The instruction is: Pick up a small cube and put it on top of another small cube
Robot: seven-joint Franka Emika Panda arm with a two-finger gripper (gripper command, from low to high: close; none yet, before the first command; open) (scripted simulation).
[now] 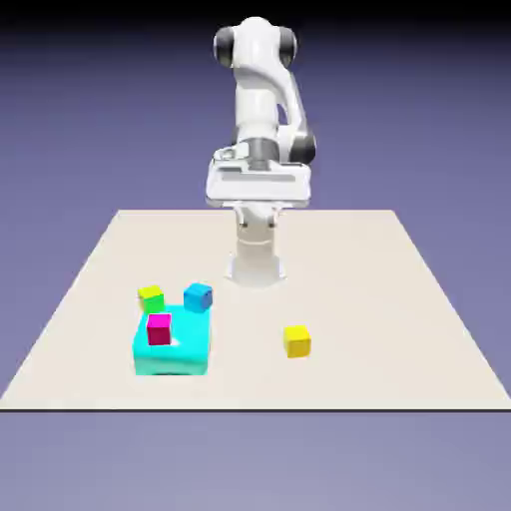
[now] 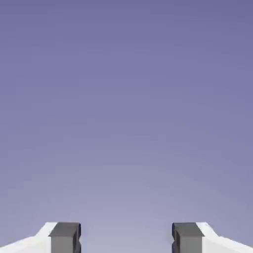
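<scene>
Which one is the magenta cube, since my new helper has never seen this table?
Find the pale table, then the big cyan block on the exterior view's left. The magenta cube shows against that block, nearer the camera than the green cube and the blue cube. Only it is pinkish-purple.

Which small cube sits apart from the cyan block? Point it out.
The yellow cube, alone toward the exterior view's right; the green, blue and magenta cubes all cluster at the cyan block.
</scene>
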